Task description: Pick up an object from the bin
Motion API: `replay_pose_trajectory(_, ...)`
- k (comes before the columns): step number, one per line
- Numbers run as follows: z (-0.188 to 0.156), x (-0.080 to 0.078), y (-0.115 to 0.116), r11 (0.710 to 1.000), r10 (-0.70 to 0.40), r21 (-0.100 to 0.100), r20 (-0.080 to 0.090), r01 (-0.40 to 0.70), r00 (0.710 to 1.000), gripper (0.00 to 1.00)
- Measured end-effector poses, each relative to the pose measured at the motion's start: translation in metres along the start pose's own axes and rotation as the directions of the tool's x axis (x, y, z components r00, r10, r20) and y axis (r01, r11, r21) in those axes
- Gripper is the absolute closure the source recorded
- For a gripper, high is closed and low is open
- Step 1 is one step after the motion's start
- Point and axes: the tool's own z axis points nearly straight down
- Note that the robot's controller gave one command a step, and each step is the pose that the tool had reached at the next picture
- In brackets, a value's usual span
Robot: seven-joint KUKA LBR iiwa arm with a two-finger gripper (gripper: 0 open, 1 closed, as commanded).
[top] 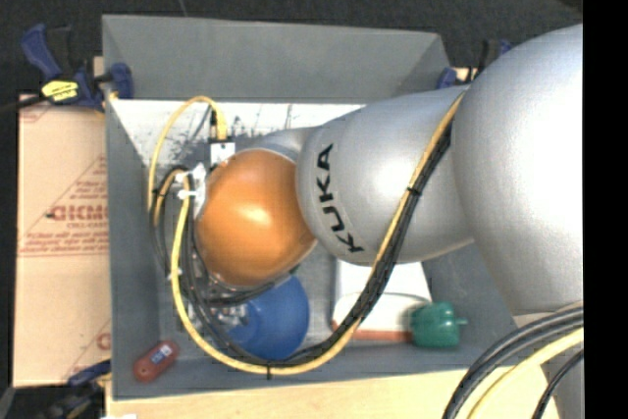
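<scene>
Blue bowl-like thing (280, 321) lies just beside the hand (218, 309).

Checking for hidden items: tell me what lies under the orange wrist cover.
A blue round thing sticks out below the orange wrist cover, at its lower edge. Its upper part and the bin floor beneath the cover are hidden.

Arm (412, 182) in from right; gripper (218, 314) pointing down beneath orange cover (250, 216); yellow cable (180, 299) loops round it.
</scene>
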Motion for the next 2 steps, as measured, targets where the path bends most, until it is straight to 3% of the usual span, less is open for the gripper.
replay_pose_trajectory(2, -0.049, -0.001, -0.001, 1.000, 0.002, -0.003, 0.001, -0.002, 1.000, 1.00)
